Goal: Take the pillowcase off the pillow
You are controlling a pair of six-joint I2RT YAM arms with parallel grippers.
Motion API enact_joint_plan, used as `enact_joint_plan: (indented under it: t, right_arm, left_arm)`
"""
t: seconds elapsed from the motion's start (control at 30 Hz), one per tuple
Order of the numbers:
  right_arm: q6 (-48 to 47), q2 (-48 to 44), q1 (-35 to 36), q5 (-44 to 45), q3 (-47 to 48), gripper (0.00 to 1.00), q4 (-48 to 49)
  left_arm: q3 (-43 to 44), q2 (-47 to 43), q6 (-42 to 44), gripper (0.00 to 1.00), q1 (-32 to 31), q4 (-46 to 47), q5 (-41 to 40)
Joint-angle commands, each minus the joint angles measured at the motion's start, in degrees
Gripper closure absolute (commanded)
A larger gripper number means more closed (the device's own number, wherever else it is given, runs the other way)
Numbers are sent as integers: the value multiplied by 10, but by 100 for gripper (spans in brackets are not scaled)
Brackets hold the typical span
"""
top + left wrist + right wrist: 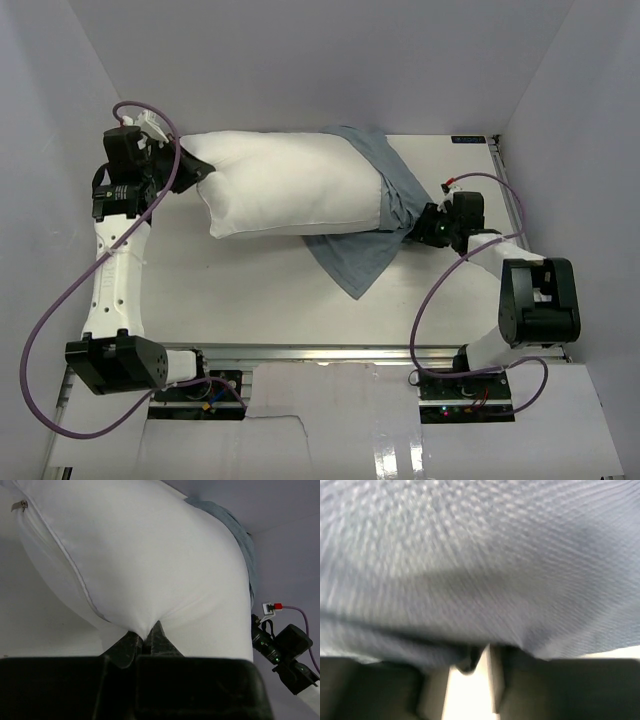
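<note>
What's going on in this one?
Two arms are stripping a cover off a cushion. The left gripper is shut on the left end of the white pillow. The grey-blue pillowcase is bunched over the right end only, leaving most of the pillow bare. The right gripper is at that cloth, but its own view is blurred, so its grip is unclear.

You look down on a white table (pixel 250 300) boxed in by plain white walls: a back wall (pixel 300 60) across the top of the frame, a left wall (pixel 40 150) and a right wall (pixel 590 150). A metal rail (pixel 330 352) runs along the table's lower edge. Below it, a white sheet (pixel 330 420) catches glare from even overhead light.
</note>
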Motion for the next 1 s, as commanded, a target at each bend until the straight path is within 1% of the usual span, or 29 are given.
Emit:
enact_joint_plan:
  t: [0.0, 0.03, 0.07, 0.1, 0.17, 0.23, 0.27, 0.33, 0.37, 0.47, 0.5, 0.57, 0.6, 0.67, 0.7, 0.73, 0.77, 0.8, 0.83, 0.97]
  right_arm:
    - [-65, -85, -11, -54, -9, 57, -23]
    - [-71, -141, -10, -65, -16, 42, -36]
    - [-78, -171, -9, -75, -18, 33, -41]
    - [-81, -221, -9, -74, -16, 25, -58]
    - [-90, -256, -11, -64, 12, 22, -89]
    - [-90, -267, -13, -67, 39, 20, -94]
    - [-92, -246, -12, -69, 74, 21, -95]
    - [-95, -214, -12, -80, 110, 21, -97]
    - [-98, -177, -12, -90, 139, 22, -81]
    - [-103, -115, -13, -141, 176, 22, -45]
    - [-105, -78, -14, -142, 196, 23, -44]
    - [-106, -51, -26, -123, 206, 24, -45]
    - [-103, -33, -32, -122, 200, 25, -44]
    - [-74, -23, -82, -140, 184, 27, -44]
    - [-67, -28, -93, -147, 159, 27, -43]
    - [-62, -35, -100, -127, 143, 28, -45]
    - [-66, -46, -103, -109, 127, 27, -47]
    - [-71, -70, -103, -99, 94, 26, -46]
    - [-82, -80, -103, -85, 81, 25, -48]
    - [-105, -104, -103, -76, 39, 21, -54]
  left_arm:
    - [1, -35, 23, 100, 27, 108, 29]
    - [-22, -41, 25, 100, 27, 115, 36]
    - [-33, -44, 27, 100, 27, 120, 39]
    - [-50, -46, 31, 100, 27, 126, 41]
    - [-62, -50, 38, 100, 27, 127, 47]
    - [-88, -55, 41, 100, 27, 138, 66]
    - [-97, -60, 42, 100, 27, 146, 73]
    - [-122, -65, 46, 100, 27, 154, 88]
    - [-130, -68, 47, 100, 27, 160, 88]
    - [-150, -68, 50, 100, 27, 164, 80]
    - [-152, -66, 49, 100, 27, 164, 78]
    - [-154, -66, 49, 100, 27, 165, 58]
    - [-152, -66, 48, 100, 27, 162, 48]
    - [-143, -65, 48, 100, 27, 154, 11]
    - [-132, -60, 47, 100, 27, 150, -5]
    - [-125, -58, 48, 100, 27, 147, -19]
    - [-118, -53, 47, 100, 27, 141, -33]
    - [-105, -50, 46, 100, 28, 139, -37]
    - [-102, -46, 46, 100, 28, 139, -37]
    - [-96, -47, 39, 100, 28, 142, -40]
